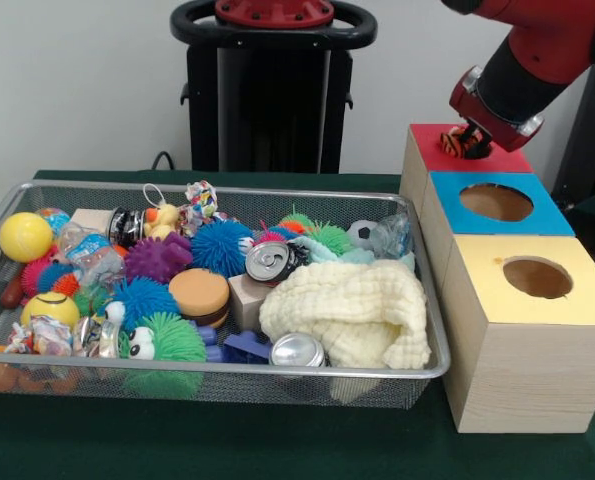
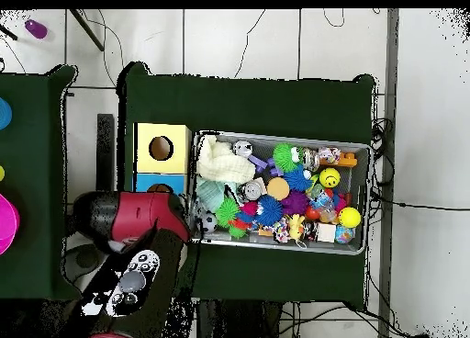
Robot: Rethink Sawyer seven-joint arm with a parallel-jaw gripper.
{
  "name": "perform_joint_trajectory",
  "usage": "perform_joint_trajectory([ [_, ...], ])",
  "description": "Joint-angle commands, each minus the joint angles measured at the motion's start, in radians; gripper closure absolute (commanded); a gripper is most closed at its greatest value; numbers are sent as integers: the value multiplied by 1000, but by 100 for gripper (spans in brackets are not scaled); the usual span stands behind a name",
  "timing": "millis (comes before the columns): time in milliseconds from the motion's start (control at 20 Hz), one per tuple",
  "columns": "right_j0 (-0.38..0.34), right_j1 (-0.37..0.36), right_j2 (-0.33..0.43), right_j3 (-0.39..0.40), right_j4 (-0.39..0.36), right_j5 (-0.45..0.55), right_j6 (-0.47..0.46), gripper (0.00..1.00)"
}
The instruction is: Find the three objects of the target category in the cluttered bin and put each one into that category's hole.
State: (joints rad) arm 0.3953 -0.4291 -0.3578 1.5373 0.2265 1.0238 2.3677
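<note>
striped toy [image 1: 466, 143], orange and black, is pinched in the fingers [image 1: 468, 146] right over the red box [image 1: 439, 148]; its hole is hidden beneath them. going near to far: yellow box [image 1: 529, 330] stands well in front of the fingers, hole open, blue box [image 1: 497, 205] just in front of them. wire bin [image 1: 207, 372] on the green desk [image 1: 277, 445] lies off to the side, holding a cream cloth [image 1: 345, 312], cans [image 1: 297, 350], spiky balls [image 1: 220, 246]. overhead, the arm [image 2: 133, 226] covers the red box.
</note>
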Motion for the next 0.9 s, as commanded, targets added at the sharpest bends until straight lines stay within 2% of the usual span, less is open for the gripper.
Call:
perform_joint_trajectory([
  [50, -21, 159, 3, -35, 32, -433, 328, 100],
  [200, -17, 160, 10, 0, 59, -523, 331, 100],
  [350, -20, 156, 31, 55, 74, -659, 327, 100],
  [500, -42, 141, 70, 112, 65, -766, 286, 100],
  [600, -64, 120, 97, 152, 26, -807, 217, 100],
  [800, -45, 97, 53, 164, -115, -786, 79, 100],
  [900, -28, 101, 30, 160, -152, -796, 73, 100],
])
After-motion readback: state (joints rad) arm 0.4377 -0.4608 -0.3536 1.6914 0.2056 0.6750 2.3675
